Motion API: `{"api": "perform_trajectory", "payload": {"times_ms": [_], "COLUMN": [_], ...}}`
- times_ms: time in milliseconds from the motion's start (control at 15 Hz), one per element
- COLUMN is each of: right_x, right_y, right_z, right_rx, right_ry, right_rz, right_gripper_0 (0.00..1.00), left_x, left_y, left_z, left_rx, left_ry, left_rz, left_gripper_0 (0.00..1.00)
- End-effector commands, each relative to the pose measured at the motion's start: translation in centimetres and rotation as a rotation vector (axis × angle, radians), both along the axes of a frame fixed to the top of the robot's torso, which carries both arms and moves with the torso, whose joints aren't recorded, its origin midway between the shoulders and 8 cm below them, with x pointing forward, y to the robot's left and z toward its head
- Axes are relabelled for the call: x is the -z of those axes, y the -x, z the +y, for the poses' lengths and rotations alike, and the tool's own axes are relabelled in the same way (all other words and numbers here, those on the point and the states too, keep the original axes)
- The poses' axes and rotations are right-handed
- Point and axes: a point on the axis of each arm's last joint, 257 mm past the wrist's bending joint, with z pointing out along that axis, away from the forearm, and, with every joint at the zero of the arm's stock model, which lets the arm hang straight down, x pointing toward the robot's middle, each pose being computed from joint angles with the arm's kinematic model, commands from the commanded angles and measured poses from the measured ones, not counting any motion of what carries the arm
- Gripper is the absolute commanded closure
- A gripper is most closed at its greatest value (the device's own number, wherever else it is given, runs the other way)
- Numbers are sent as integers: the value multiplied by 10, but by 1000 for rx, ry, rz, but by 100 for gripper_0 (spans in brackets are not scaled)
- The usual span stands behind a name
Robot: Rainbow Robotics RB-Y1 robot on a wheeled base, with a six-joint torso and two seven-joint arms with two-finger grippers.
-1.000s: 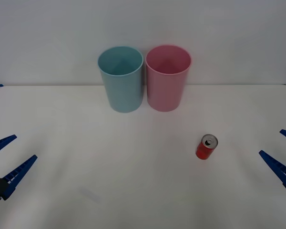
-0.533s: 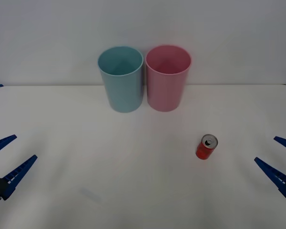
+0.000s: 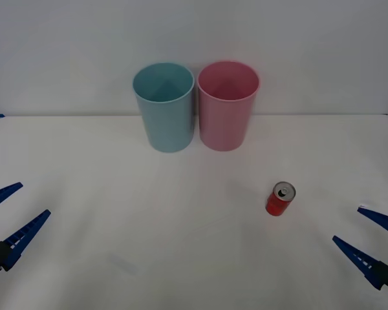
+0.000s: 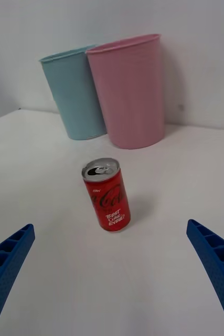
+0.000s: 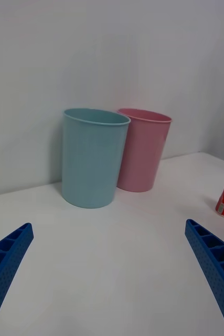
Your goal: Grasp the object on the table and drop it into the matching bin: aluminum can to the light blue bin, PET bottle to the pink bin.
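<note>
White table. Upright can near the bins. Right gripper still short of can, jaws apart: centre, then close mid-body. Left gripper idle, jaws apart.

Left gripper: we record it low at the near left corner of the front view, two blue ribbed fingers spread wide, nothing between them.

Right gripper: we record it low at the near right corner, blue ribbed fingers likewise spread wide, tips pointing inward and forward, nothing held.
</note>
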Motion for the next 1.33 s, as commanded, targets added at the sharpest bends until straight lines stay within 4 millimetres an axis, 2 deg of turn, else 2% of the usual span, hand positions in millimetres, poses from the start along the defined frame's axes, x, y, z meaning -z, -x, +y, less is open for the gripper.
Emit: {"api": "perform_trajectory", "payload": {"times_ms": [67,467,1333], "right_x": [14,43,63], "right_y": [-1,-13,-64], "right_z": [2,16,71], "right_rx": [2,10,83], "right_ry": [6,-15,5], "right_rz": [13,30,-16], "right_gripper_0": [0,0,0], "left_x": [0,0,0], "left_y": [0,0,0], "left_z": [0,0,0], "left_rx": [0,0,0], "left_ry": [0,0,0], "left_rz": [0,0,0], "left_gripper_0": [0,0,0]}}
